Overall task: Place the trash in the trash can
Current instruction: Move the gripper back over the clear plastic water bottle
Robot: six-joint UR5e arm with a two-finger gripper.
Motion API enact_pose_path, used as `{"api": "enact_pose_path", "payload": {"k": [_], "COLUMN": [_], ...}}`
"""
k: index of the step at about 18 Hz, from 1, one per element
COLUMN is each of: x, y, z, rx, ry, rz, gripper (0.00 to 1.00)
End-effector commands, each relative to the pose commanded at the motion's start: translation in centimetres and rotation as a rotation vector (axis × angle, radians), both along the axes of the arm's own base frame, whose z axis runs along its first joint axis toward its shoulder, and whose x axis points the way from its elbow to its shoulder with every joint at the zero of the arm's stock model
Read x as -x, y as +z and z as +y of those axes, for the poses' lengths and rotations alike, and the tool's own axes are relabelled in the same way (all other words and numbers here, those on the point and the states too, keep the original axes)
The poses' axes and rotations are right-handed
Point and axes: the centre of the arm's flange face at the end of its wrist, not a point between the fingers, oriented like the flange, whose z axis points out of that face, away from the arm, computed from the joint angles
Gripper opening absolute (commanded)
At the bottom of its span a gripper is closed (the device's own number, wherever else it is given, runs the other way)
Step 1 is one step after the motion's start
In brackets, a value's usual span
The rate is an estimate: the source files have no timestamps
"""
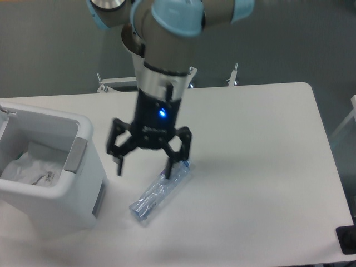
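Note:
A crushed clear plastic bottle (157,193) with a blue cap lies slantwise on the white table, cap end toward the upper right. My gripper (144,167) hangs open high above the table and to the upper left of it, one fingertip (169,170) in line with the cap end in the picture but far above it, nothing between the fingers. At the left stands the trash can (83,183), a boxy white bin with a grey handle panel. Inside it lies a crumpled white-clear wrapper (30,169).
The arm's round base pedestal (151,61) stands behind the table's far edge. The white table (261,167) stretches right of the bottle. A dark object (347,240) sits at the table's lower right corner.

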Motion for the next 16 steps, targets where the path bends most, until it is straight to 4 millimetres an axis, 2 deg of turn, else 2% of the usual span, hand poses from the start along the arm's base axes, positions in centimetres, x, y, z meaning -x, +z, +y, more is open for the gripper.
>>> {"api": "enact_pose_path", "payload": {"k": [5,11,13,16], "x": [1.4,1.1,0.6,-2.8], "y": [-5.1,-9.5,-11.6,-14.1], "z": [0.7,0.9,0.9,2.5], "rx": [0.091,0.158,0.194,0.261], "ry": [-0.02,-0.078,-0.14,-0.27], "rz": [-0.01,-0.033,-0.031,0.003], "gripper": [1.0,1.0,1.0,1.0]}}
